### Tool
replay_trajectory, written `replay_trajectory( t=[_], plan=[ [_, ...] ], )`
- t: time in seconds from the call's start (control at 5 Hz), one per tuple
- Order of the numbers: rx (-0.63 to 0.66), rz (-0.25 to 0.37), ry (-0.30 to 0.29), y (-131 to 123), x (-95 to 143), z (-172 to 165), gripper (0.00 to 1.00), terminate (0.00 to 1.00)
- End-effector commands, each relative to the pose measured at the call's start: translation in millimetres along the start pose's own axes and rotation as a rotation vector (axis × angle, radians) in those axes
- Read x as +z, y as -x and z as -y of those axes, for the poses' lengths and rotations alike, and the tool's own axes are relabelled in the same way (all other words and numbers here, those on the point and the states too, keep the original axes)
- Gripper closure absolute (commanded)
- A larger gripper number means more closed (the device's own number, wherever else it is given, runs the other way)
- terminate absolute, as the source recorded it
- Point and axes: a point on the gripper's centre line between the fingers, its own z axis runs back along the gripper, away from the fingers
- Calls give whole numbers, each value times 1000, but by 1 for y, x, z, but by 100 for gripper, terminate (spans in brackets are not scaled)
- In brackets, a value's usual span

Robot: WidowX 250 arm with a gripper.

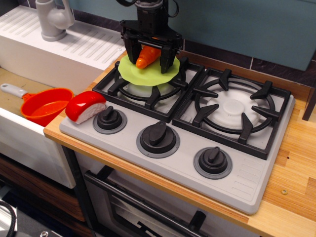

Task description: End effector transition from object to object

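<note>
In the single camera view, the end effector (pixel 149 58) hangs over the left rear burner of the toy stove (pixel 256 173), its two black fingers standing apart on either side of an orange carrot (pixel 146 57) that lies on a green plate (pixel 148 73) — whether the pads touch the carrot cannot be told. The step in hand looks like the stop at this object; the next move probably calls for rising straight up before crossing toward another item, perhaps the red-and-white piece (pixel 86 106) at the stove's front left corner.

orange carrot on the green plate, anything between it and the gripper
Nothing visible. The black two-fingered gripper already straddles the orange toy carrot, which rests on the round green plate over the left burner grate. Whether the fingers touch it is unclear.
</note>
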Motion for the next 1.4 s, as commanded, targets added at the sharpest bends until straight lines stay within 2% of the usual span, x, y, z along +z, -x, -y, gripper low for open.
replay_trajectory(
  t=[0.0, 0.6, 0.8, 1.0, 1.2],
  plan=[
    [0, 0, 0, 0, 0, 0, 0, 0],
    [-8, -55, -44, 21, 53, 1, 0, 0],
    [-25, -63, -44, 5, 81, 6, 0, 0],
    [-45, -67, -47, 11, 84, -4, 0, 0],
    [-75, -46, -43, 22, 75, -25, 0, 0]
  ],
)
